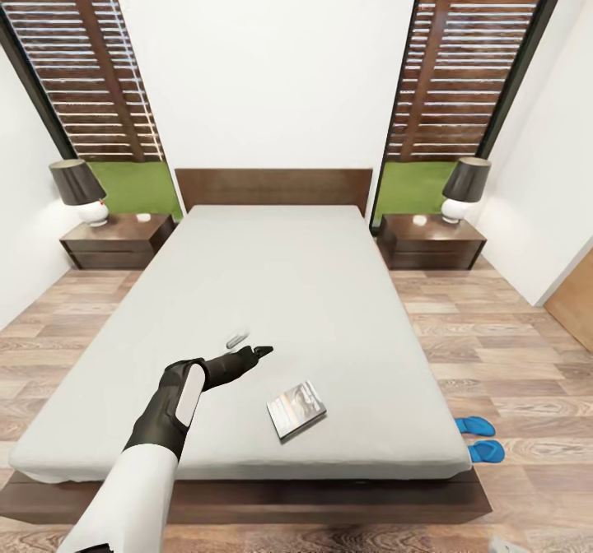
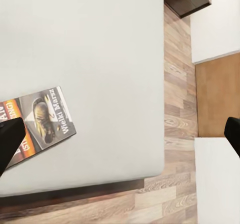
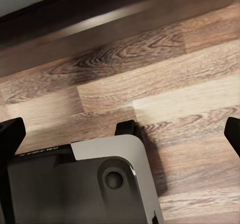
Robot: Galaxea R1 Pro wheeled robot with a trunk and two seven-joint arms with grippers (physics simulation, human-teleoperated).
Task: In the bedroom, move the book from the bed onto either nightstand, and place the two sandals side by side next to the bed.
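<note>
The book lies flat on the pale mattress of the bed, near its foot and right of centre. My left gripper hovers over the mattress just left of and beyond the book, open and holding nothing. In the left wrist view the book sits beside one dark fingertip, with the gripper spread wide. The two sandals lie close together on the floor by the bed's right foot corner. A nightstand flanks each side of the headboard. My right gripper hangs open above the floor.
Each nightstand carries a dark-shaded lamp. Wood-plank floor runs along both sides of the bed. The robot's grey base sits close to the bed's dark frame. A wooden door is at the right wall.
</note>
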